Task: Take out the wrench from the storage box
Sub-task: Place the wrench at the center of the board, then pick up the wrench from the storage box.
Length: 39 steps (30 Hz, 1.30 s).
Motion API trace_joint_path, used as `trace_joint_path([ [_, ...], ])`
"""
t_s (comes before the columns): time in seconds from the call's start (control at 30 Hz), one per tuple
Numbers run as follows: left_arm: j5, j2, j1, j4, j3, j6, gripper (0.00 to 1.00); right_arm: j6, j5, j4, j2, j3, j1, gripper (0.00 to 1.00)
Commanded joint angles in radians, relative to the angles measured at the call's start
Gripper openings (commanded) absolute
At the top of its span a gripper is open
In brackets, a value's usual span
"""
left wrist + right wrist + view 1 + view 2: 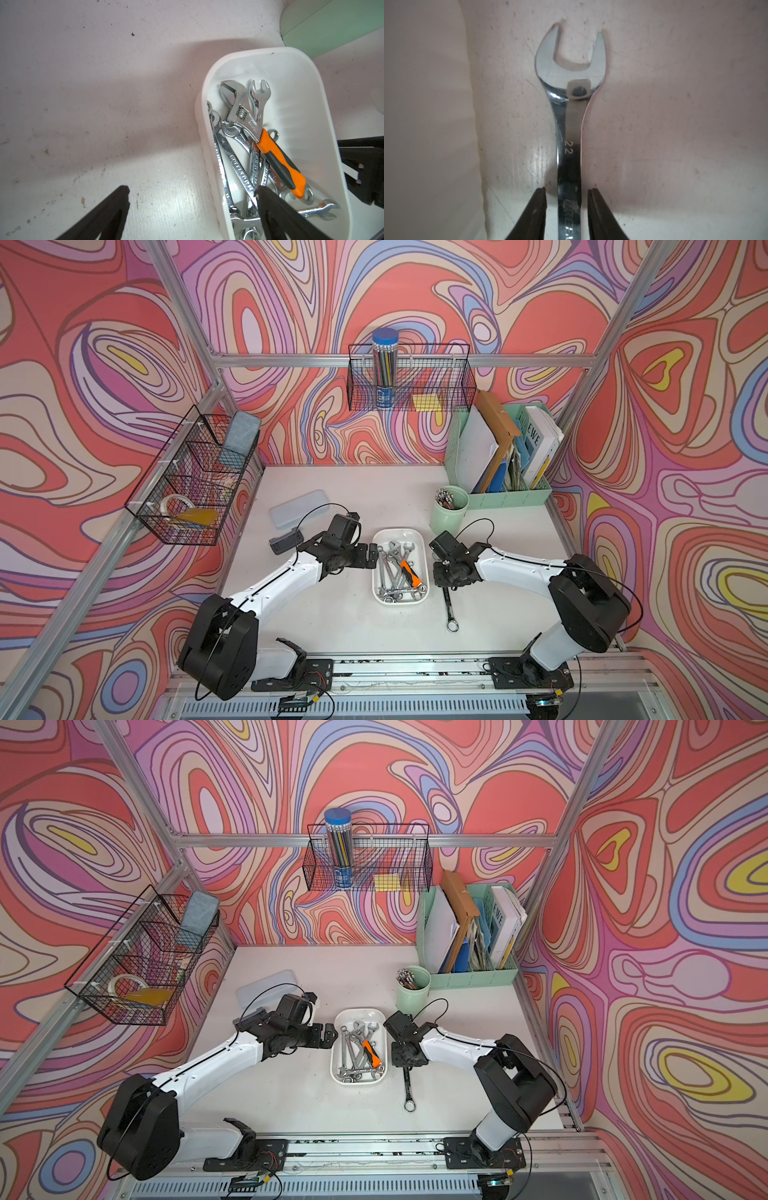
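One wrench [569, 128]: lying flat just beside the storage box [400, 534], outside it.
Right gripper [566, 192]: straddling the shank, jaws standing parted either side, clamping nothing.

Soft even light, blurry wrist close-up

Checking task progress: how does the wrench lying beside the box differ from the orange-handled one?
The bare wrench lies on the table, outside the box; the orange-handled wrench sits inside, atop others. The bare wrench is all steel with fixed ends; the orange-handled wrench is adjustable. Both have chrome heads.
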Motion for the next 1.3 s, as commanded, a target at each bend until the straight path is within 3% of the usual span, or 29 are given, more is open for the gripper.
trace_joint_path([
  [0.0,0.013,0.008,0.005,-0.012,0.005,0.008,0.99,-0.005,0.012,-0.005,0.006,0.021,-0.005,0.36],
  [0.23,0.006,-0.005,0.005,-0.047,0.017,0.017,0.99,-0.022,0.002,-0.103,-0.138,0.062,0.005,0.36],
  [0.4,-0.021,-0.023,0.007,-0.087,0.028,0.024,0.99,-0.214,-0.084,-0.195,-0.194,0.184,0.095,0.4],
  [0.53,-0.036,-0.038,0.013,-0.111,0.024,0.011,0.99,-0.425,-0.104,-0.272,-0.107,0.33,0.18,0.41],
  [0.77,-0.05,-0.073,0.016,-0.15,0.024,0.002,0.99,-0.717,-0.177,-0.311,0.079,0.44,0.204,0.44],
  [0.97,-0.057,-0.096,0.025,-0.172,0.019,0.003,0.99,-0.821,-0.217,-0.347,0.204,0.496,0.203,0.45],
  [1.27,-0.072,-0.101,0.035,-0.189,0.009,0.016,0.99,-0.844,-0.273,-0.335,0.288,0.494,0.203,0.43],
])
